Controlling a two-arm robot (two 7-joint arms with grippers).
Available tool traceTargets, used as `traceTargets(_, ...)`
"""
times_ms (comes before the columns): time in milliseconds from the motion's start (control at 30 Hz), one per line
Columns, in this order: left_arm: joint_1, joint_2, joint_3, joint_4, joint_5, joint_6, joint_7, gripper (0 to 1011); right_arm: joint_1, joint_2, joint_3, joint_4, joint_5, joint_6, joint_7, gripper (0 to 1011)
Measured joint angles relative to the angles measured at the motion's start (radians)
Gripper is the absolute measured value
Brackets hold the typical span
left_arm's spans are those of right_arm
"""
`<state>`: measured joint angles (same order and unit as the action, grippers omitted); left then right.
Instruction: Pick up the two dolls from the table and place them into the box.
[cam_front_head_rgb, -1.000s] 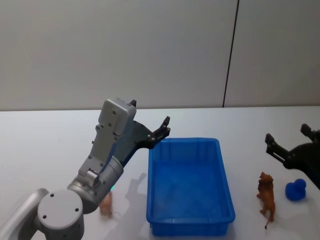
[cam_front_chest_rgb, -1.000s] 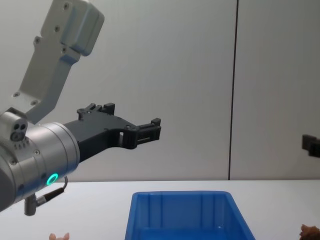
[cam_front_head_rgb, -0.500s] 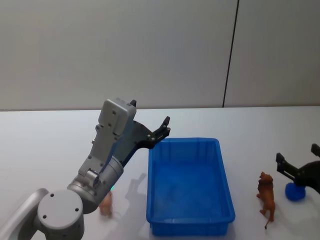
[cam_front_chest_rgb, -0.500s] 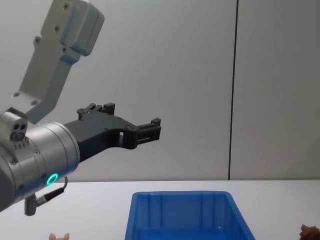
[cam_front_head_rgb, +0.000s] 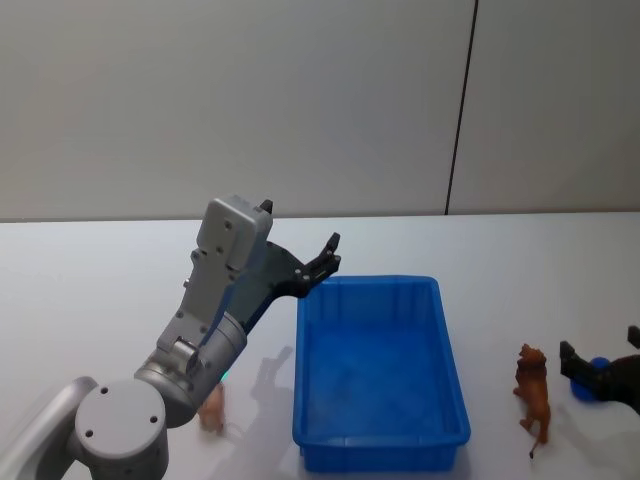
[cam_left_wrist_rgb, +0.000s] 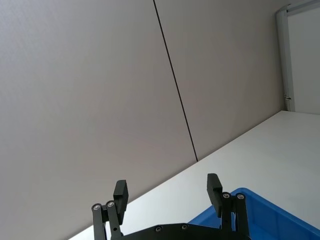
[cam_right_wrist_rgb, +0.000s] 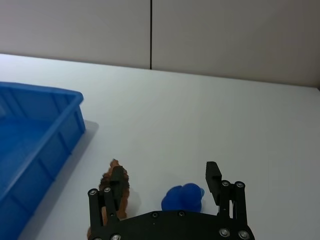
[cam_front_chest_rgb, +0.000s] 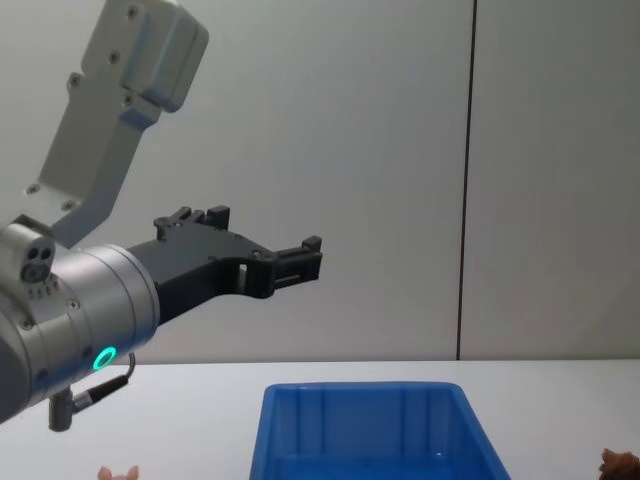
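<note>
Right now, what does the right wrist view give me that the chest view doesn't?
Right wrist extra: the right gripper, open, and the blue doll on the table, in line with the gap between its fingers.
Chest extra: the left gripper, raised high near the left side of the box, and the tip of the pale pink doll at the bottom edge.
Shared: the box, the table and the reddish-brown doll, which is beside the blue one.

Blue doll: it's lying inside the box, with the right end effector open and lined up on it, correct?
No. The blue doll lies on the table, outside the box, as the right wrist view shows. The right end effector is open and lined up on it.
</note>
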<state>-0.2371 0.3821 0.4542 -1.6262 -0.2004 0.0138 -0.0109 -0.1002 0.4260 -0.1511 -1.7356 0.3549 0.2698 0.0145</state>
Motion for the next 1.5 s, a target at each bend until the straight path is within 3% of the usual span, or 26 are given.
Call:
traceTargets(733, 0.0, 0.0, 0.0, 0.0, 0.0, 0.0, 0.0, 1001, 0.097, -0.045, -0.007, 0.187, -0.037, 0.014, 0.02, 1001)
traceTargets(1200, 0.0, 0.0, 0.0, 0.0, 0.0, 0.0, 0.0, 1001, 0.146, -0.065, -0.008, 0.273, -0.038, 0.022, 0.046, 1001)
traceTargets(1500, 0.0, 0.0, 0.0, 0.0, 0.0, 0.0, 0.0, 1001, 0.175, -0.079, -0.011, 0.318, -0.03, 0.033, 0.07, 808)
